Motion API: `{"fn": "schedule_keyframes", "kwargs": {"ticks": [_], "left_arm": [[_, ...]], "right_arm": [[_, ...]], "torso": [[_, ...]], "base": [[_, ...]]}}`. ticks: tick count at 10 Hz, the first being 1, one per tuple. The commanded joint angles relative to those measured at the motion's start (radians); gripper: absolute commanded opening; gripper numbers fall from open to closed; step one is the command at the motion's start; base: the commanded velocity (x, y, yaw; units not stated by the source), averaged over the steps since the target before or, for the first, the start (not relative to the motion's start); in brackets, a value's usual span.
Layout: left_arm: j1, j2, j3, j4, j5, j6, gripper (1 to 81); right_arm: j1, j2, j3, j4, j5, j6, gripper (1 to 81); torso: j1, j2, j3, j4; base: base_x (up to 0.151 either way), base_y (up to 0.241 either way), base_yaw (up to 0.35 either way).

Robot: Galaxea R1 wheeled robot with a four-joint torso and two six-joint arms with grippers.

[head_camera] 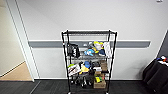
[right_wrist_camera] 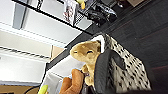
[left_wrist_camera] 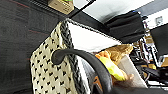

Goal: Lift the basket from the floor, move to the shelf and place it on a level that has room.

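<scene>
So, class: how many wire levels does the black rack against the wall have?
4 show on the rack: a bare top level, a toy level below, a third with boxes and the bottom one near the carpet. Clutter may hide more.

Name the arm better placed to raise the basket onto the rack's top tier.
Neither clearly. The left wrist view sits at one end of the woven basket, the right wrist view at the opposite end, each by a loop handle. The top tier looks bare, so a two-arm lift seems likeliest.
</scene>
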State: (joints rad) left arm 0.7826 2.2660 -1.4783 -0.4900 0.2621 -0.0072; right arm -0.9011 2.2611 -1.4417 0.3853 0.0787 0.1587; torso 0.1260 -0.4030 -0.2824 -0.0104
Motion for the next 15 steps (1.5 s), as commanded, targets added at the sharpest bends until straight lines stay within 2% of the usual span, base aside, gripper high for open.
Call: {"fn": "schedule_keyframes", "kwargs": {"ticks": [1, 15], "left_arm": [[-0.136, -0.034, 0.024, 0.005, 0.026, 0.01, 1.0], [-0.136, -0.017, 0.029, 0.004, 0.025, 0.013, 1.0]], "right_arm": [[0.119, -0.035, 0.021, 0.006, 0.004, 0.005, 1.0], [0.11, -0.029, 0.021, 0.006, 0.003, 0.004, 1.0]], "torso": [[0.0, 0.0, 0.0, 0.0], [-0.002, -0.001, 0.0, 0.0]], "base": [[0.0, 0.0, 0.0], [0.078, 0.0, 0.0]]}}
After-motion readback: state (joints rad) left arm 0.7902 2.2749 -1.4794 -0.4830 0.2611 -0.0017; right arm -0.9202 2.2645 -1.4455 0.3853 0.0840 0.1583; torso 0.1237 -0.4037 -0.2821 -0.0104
